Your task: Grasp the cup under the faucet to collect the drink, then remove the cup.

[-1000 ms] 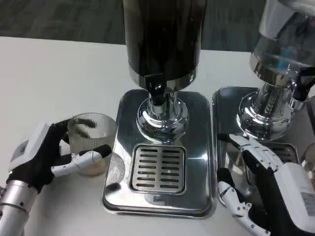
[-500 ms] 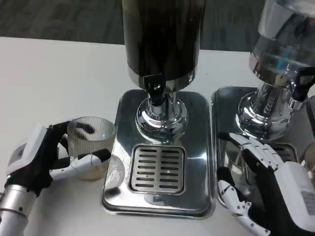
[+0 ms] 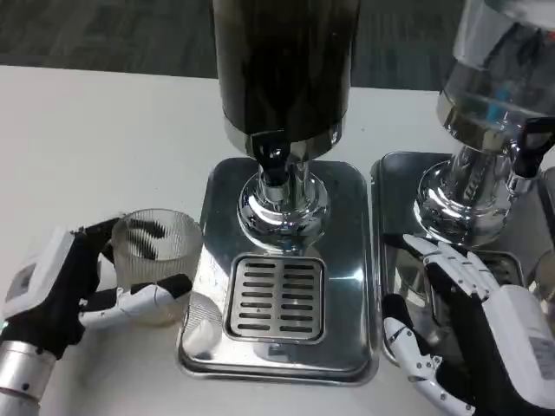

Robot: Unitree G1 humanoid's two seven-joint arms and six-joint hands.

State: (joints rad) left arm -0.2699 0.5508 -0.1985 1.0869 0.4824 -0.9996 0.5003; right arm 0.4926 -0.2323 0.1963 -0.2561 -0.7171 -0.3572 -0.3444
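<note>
Low in the left of the frame the left hand has hold of the cup, a ribbed clear glass held upright just above the white table; its dark fingers wrap the far side and a white finger crosses the near side; a little pale drink sits in the bottom of the glass. The cup is just beside the left edge of the chrome drip tray, off the tray and to the lower left of the faucet, not beneath it. In the middle of the frame the dark dispenser rises from that tray, with the slotted grate below the faucet bare. At the lower right the right hand lies with fingers spread and nothing in them, over the near part of a second chrome tray; a clear dispenser stands on that tray at the upper right.
</note>
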